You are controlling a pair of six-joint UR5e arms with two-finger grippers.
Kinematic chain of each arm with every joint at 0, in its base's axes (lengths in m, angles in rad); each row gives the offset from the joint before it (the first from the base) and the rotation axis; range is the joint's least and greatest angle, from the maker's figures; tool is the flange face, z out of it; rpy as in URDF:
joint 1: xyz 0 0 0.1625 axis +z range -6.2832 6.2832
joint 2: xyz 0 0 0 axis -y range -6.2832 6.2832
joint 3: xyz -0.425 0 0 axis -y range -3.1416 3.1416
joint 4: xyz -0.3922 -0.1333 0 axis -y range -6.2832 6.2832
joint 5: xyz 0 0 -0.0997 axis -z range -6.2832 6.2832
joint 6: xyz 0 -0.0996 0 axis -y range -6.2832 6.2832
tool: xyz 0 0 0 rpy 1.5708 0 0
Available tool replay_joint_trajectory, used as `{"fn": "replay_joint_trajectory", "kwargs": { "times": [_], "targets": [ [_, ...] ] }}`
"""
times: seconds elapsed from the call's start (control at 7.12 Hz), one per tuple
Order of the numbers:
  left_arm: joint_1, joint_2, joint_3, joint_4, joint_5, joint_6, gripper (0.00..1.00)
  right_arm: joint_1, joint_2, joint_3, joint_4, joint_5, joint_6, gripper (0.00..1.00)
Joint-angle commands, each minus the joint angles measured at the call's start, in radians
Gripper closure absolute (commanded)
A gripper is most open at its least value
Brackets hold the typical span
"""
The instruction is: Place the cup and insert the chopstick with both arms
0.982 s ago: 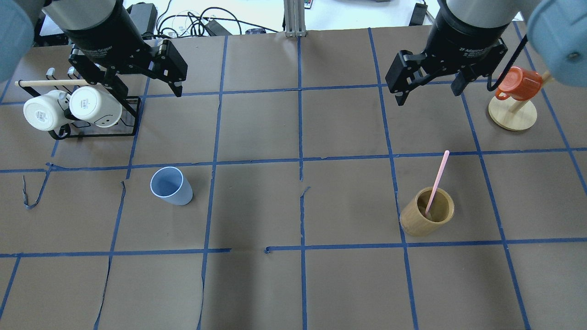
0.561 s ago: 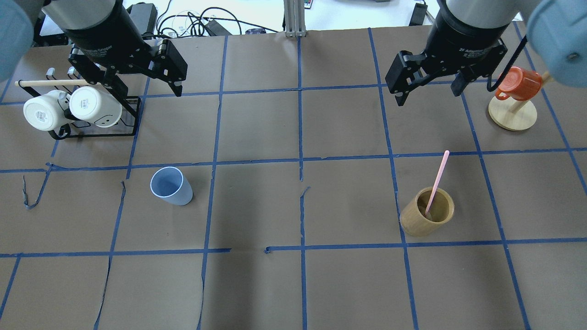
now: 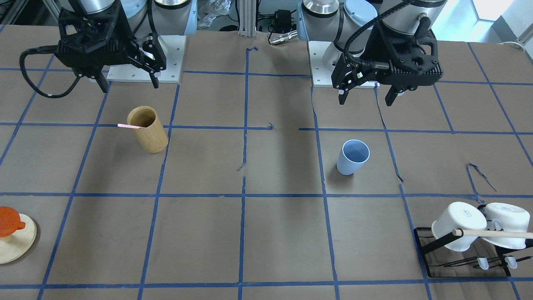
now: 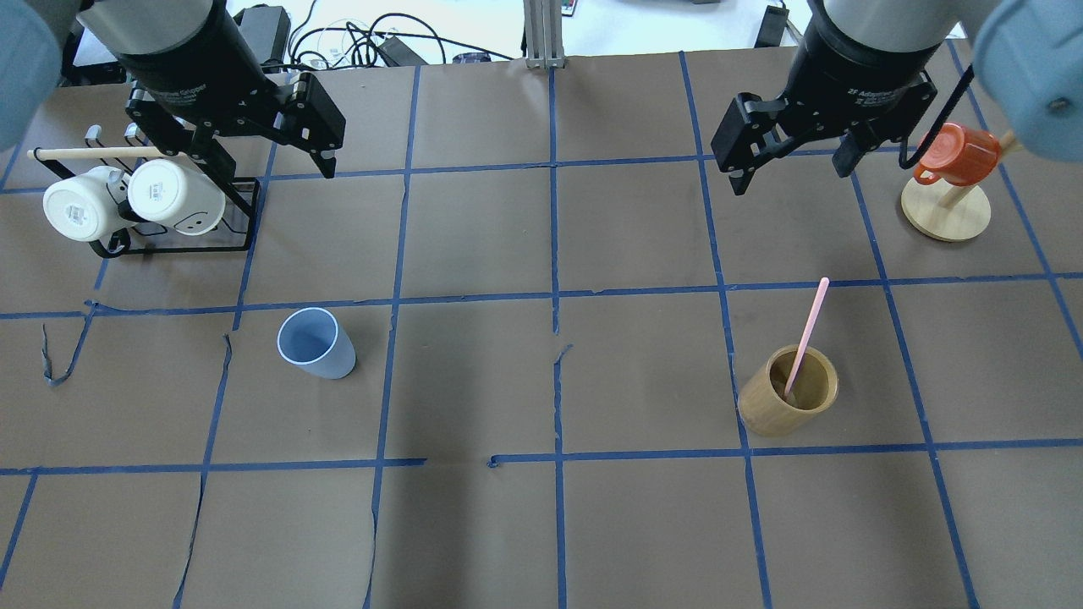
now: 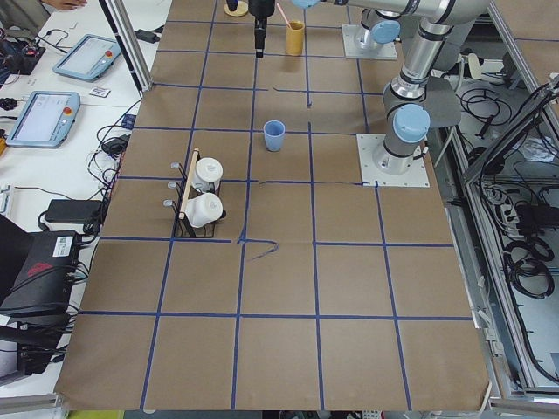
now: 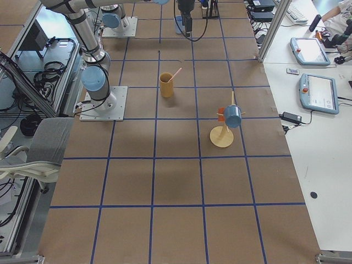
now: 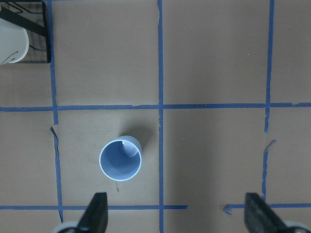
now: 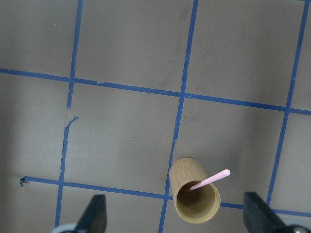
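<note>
Left tool (image 3: 366,100), right tool (image 3: 129,86) wide open, empty; we risk an off-centre grab tipping the cup (image 4: 315,342), or the leaning chopstick (image 4: 808,330) toppling the bamboo holder (image 4: 783,410).

right end effector (image 4: 791,179), upper right: white "2F Adaptive" | left end effector (image 4: 271,167), upper left: "Gripper" | white mugs (image 4: 165,196): print too small to read

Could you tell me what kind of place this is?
Probably a robotics lab: grey robot arms bolted to a brown paper-covered table gridded with blue tape, touchscreen teach pendants on a side bench.
</note>
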Motion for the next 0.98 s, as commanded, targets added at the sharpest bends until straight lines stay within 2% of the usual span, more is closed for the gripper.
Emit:
{"fn": "replay_joint_trajectory", "kwargs": {
  "times": [0.0,0.84],
  "targets": [
    [0.0,-0.001,-0.001,0.0,-0.001,0.0,0.0,0.0,-0.003,0.003,0.005,0.0,0.011,0.0],
    [0.0,0.001,-0.002,0.0,0.001,0.0,0.0,0.0,-0.003,0.008,-0.004,0.0,0.009,0.0]
  ]
}}
